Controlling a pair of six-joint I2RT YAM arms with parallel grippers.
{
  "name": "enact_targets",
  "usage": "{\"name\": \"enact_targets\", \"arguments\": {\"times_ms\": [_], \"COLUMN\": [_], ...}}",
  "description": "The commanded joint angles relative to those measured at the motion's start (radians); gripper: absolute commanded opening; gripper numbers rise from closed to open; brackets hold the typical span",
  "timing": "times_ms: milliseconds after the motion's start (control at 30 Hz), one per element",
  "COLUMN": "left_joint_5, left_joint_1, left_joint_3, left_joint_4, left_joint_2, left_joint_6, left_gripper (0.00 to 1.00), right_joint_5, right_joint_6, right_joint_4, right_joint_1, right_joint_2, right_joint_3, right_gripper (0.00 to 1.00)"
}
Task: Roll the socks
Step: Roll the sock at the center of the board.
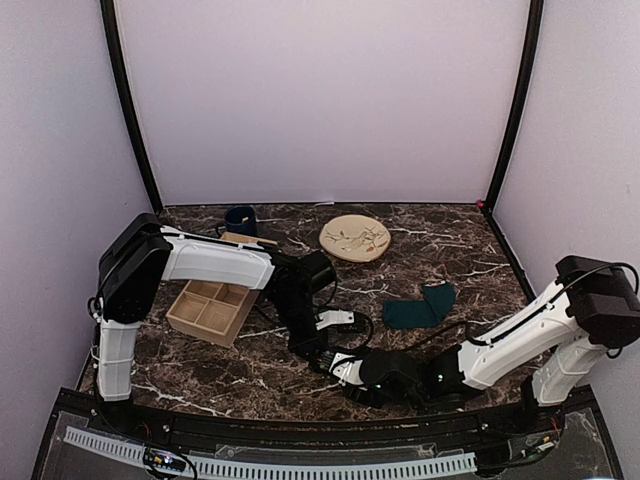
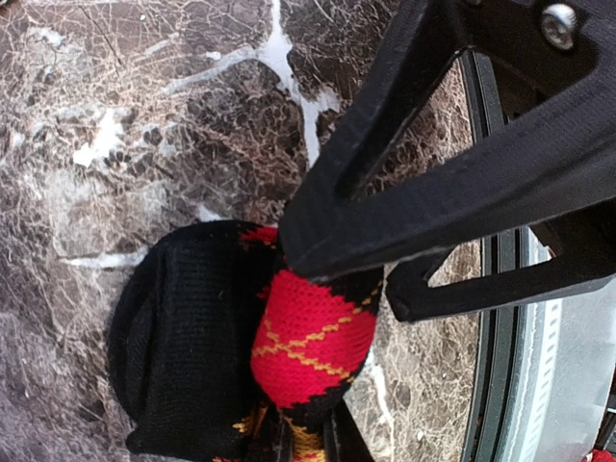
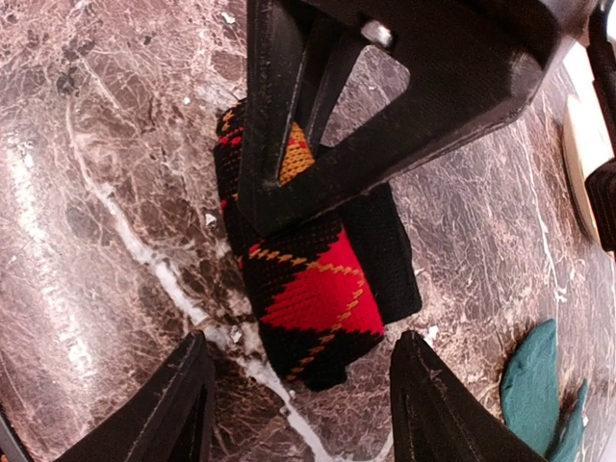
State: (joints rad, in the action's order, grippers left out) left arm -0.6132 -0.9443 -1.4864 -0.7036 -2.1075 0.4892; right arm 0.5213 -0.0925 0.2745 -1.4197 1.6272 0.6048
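Pinching argyle sock at lower centre of left wrist view, left gripper is clamping narrowly on yellow-orange patch. Right gripper is hovering wide, straddling roll without touching. Teal sock is lying right of centre in top view.

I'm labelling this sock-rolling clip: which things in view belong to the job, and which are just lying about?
Belong to the job:
black argyle socks, pinched by the left gripper
teal socks

Lying about:
dark blue mug
wooden compartment tray
round plate
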Motion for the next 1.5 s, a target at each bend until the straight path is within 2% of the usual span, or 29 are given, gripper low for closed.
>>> {"name": "enact_targets", "arguments": {"times_ms": [0, 633, 1167, 1467], "left_joint_5": [0.018, 0.009, 0.001, 0.013], "left_joint_1": [-0.001, 0.001, 0.005, 0.009], "left_joint_3": [0.006, -0.004, -0.016, -0.018], "left_joint_4": [-0.072, -0.078, -0.083, -0.08], "left_joint_2": [-0.035, -0.043, -0.06, -0.06], "left_joint_6": [0.007, 0.008, 0.009, 0.006], "left_gripper": [0.0, 0.0, 0.0, 0.01], "right_joint_5": [-0.027, -0.106, -0.109, -0.147], "right_joint_6": [-0.031, -0.062, -0.096, -0.076], "right_joint_4": [0.048, 0.057, 0.037, 0.007], "right_joint_1": [0.021, 0.064, 0.067, 0.079], "right_joint_2": [0.019, 0.05, 0.053, 0.073], "right_joint_3": [0.019, 0.03, 0.059, 0.068], "right_gripper": [0.56, 0.42, 0.42, 0.28]}}
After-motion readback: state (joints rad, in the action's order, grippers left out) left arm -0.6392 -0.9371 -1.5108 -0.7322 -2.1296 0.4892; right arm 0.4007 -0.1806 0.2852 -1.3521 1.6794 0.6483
